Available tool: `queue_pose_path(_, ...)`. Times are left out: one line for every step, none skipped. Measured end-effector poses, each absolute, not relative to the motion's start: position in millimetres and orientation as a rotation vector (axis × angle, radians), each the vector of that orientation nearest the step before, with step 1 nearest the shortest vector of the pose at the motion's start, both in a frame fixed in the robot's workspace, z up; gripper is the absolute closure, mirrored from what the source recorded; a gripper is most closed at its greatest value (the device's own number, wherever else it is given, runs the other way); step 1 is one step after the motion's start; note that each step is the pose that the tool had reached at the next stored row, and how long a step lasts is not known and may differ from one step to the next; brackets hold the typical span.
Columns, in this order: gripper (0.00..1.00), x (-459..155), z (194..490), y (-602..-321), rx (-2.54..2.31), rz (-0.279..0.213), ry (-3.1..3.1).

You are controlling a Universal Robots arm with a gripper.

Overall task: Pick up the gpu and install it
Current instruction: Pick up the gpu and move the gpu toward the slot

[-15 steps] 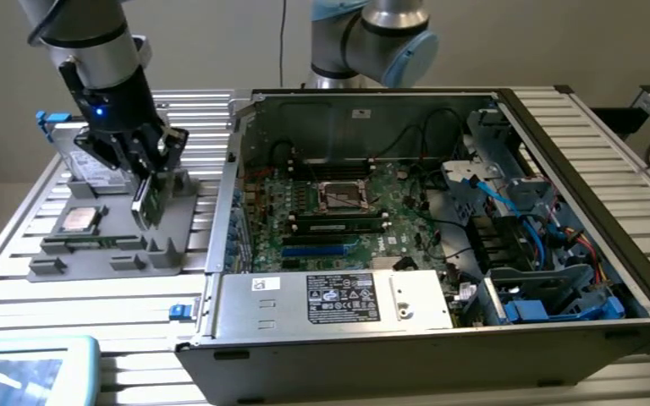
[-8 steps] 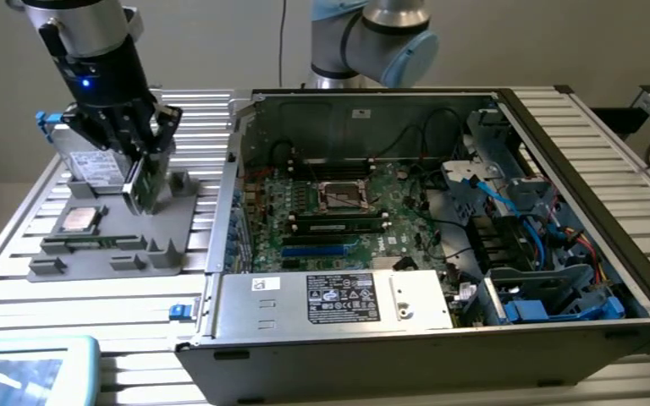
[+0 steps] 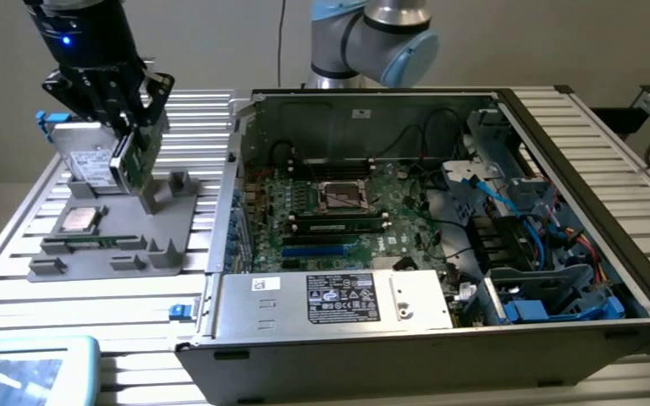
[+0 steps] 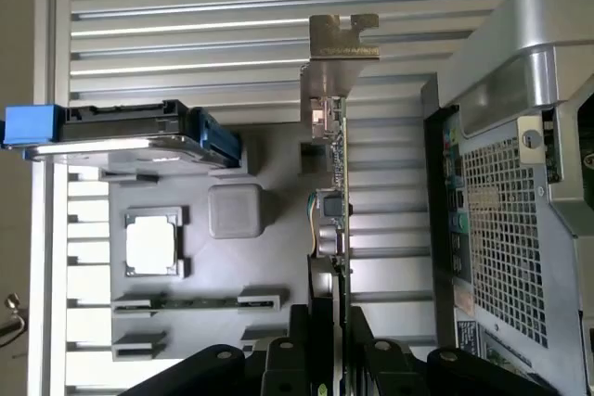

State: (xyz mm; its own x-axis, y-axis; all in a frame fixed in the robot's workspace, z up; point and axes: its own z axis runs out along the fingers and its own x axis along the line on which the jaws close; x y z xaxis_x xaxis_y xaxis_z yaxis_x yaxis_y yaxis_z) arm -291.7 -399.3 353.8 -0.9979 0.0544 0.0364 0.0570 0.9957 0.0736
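The gpu [image 3: 136, 158] is a thin dark card standing on edge over the back of the grey holder tray [image 3: 162, 256], at the exterior view's left. My gripper [image 3: 122, 114] comes down from above and is shut on the card's upper edge. In the wrist view the gpu [image 4: 332, 194] runs edge-on away from the fingers [image 4: 364, 340], which clamp it from both sides. Its silvery end bracket [image 4: 343, 36] is at the far end. I cannot tell whether the card still touches the tray. The gripper [image 4: 329, 326] hides the near end of the card.
A silver hard drive [image 3: 84, 157] stands right beside the gpu. On the tray lie a processor [image 3: 80, 218] and a memory stick [image 3: 90, 243]. The open computer case [image 3: 630, 279] fills the right, with the motherboard [image 3: 337, 211] and power supply [image 3: 337, 300]. A tablet [image 3: 26, 368] lies near the front left.
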Motion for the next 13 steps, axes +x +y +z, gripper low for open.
queue_pose_path(0.73,-290.6,358.3,-399.3,-0.087,-0.116,-3.104)
queue_pose_path(0.73,-289.4,362.8,-399.3,-0.087,-0.116,-3.104)
queue_pose_path(0.73,-287.9,367.3,-399.3,-0.087,-0.116,-3.104)
queue_pose_path(0.73,-285.9,371.8,-399.3,-0.087,-0.116,-3.104)
queue_pose_path(0.73,-283.6,376.3,-399.3,-0.087,-0.116,-3.104)
queue_pose_path(0.73,-281.1,380.8,-399.3,-0.087,-0.116,-3.104)
queue_pose_path(0.73,-278.6,385.3,-399.3,-0.087,-0.116,-3.104)
queue_pose_path(0.73,-275.9,389.8,-399.3,-0.087,-0.116,-3.104)
queue_pose_path(0.73,-272.8,394.7,-399.3,-0.087,-0.116,-3.104)
queue_pose_path(0.73,-269.8,399.3,-399.2,-0.087,-0.116,-3.104)
queue_pose_path(0.73,-266.6,403.7,-399.2,-0.087,-0.116,-3.104)
queue_pose_path(0.73,-263.3,408.2,-399.3,-0.087,-0.116,-3.104)
queue_pose_path(0.73,-259.7,412.7,-399.3,-0.087,-0.116,-3.104)
